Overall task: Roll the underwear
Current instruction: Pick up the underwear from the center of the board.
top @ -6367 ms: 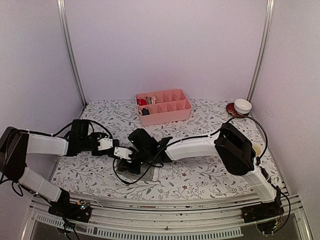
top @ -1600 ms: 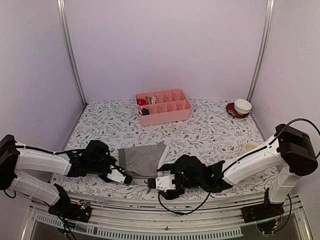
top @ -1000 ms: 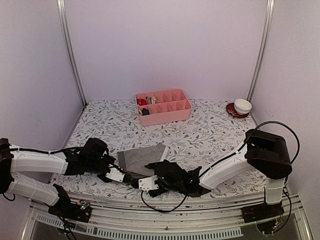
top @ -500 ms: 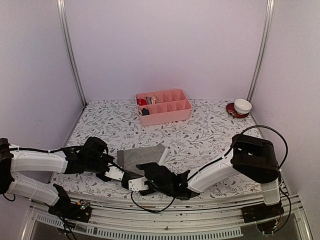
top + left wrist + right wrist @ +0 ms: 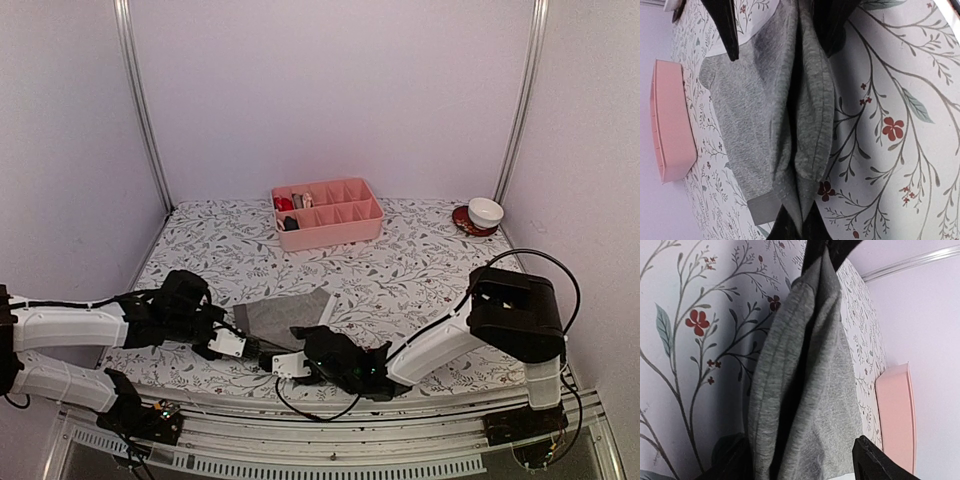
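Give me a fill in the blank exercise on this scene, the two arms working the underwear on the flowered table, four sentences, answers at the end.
1. The underwear lying on the table is ____ in colour.
2. The left gripper is ____ on a raised fold of the underwear.
3. The right gripper has its jaws ____, one on either side of that fold.
4. The divided tray at the far side of the table is ____.

Missing words: grey; shut; open; pink.

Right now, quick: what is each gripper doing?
Left gripper: closed, pinching a fold of the briefs.
Right gripper: open, straddling the same fold, not gripping it yet.
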`<state>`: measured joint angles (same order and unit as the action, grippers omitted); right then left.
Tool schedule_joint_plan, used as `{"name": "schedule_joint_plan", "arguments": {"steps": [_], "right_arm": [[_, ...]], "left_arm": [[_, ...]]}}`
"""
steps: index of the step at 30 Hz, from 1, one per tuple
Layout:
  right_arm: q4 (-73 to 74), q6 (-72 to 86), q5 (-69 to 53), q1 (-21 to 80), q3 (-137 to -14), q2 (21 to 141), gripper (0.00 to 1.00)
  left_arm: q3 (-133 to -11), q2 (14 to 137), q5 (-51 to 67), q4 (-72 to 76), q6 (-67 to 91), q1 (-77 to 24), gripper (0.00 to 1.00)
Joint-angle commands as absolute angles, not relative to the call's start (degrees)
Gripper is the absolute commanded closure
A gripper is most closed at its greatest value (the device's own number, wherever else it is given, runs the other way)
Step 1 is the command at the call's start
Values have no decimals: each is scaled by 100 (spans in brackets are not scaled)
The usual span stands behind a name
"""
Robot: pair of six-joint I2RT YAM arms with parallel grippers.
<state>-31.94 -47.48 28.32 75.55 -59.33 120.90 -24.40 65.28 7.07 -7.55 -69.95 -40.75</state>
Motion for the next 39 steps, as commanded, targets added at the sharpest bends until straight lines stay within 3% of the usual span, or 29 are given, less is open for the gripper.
{"name": "schedule_joint_plan", "arguments": {"steps": [1,26,30,35,36,37,39], "right_arm": [[-2827,-4657,3024,7400,-5719,12005,27],[-1830,-4890,3570,7376,-5440,11811,26],[-1749,-5025,3571,7366,-5376,11823,17],[-1749,-5259,3444,7286,-5391,11819,15],[-1749,-5319,3418,7264,-5395,11832,16],[-1749,-5370,3397,7253,-5403,11845,23],[-1748,-5437,3349,7239,-5423,11841,49]], "left_arm": [[-2487,6460,1120,-804,-7058,-4082,100],[-2535,6496,1045,-865,-7085,-4017,100],[-2525,6461,1048,-884,-7092,-4001,100],[-2531,6442,1122,-879,-7093,-3999,100],[-2533,6442,1124,-871,-7093,-3999,100],[-2536,6450,1117,-864,-7093,-3999,100],[-2531,6451,1103,-857,-7089,-3999,100]]}}
